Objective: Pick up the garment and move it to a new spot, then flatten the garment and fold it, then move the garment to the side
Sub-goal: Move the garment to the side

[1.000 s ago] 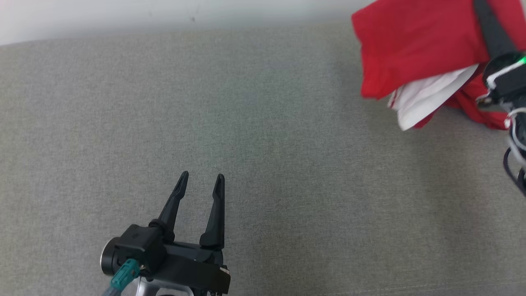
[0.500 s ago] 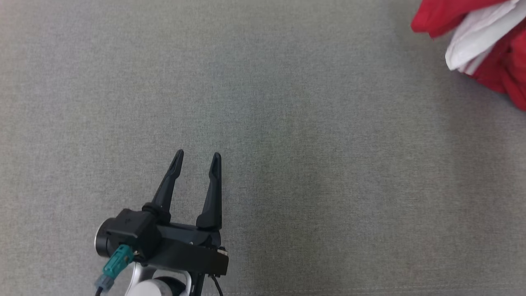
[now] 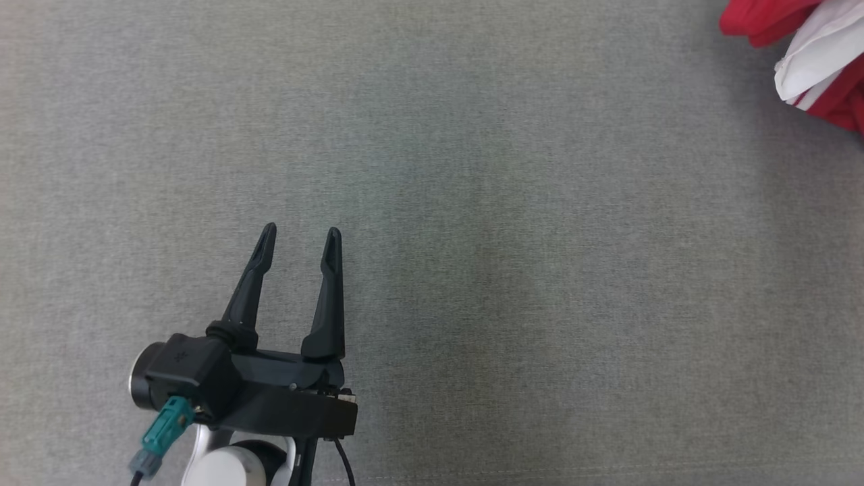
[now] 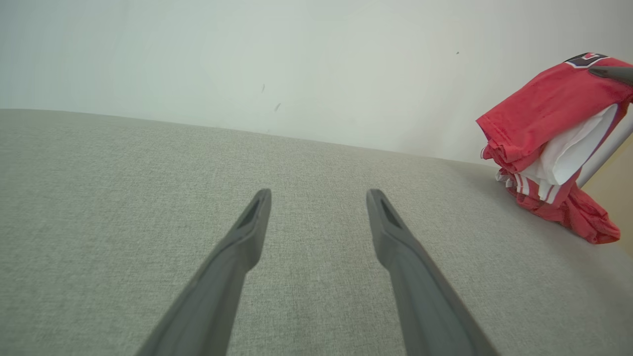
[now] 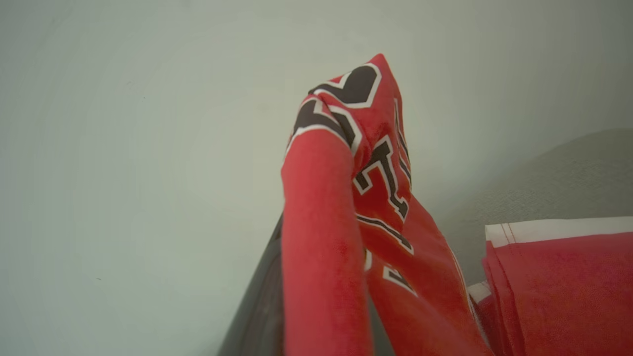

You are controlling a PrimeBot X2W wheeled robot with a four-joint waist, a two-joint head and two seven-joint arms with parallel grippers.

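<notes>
The red-and-white garment [image 3: 759, 17] hangs at two o'clock, well apart from the left gripper [image 3: 300, 233], whose fingers stand spread over the grey surface [image 3: 540, 270], while the right gripper [image 4: 612, 73] is clamped on its bunched top.

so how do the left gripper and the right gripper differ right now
The left gripper is open and empty; the right gripper is shut on the red garment. The left gripper's fingers are bare; cloth drapes over the right gripper's. Both have dark fingers.
</notes>
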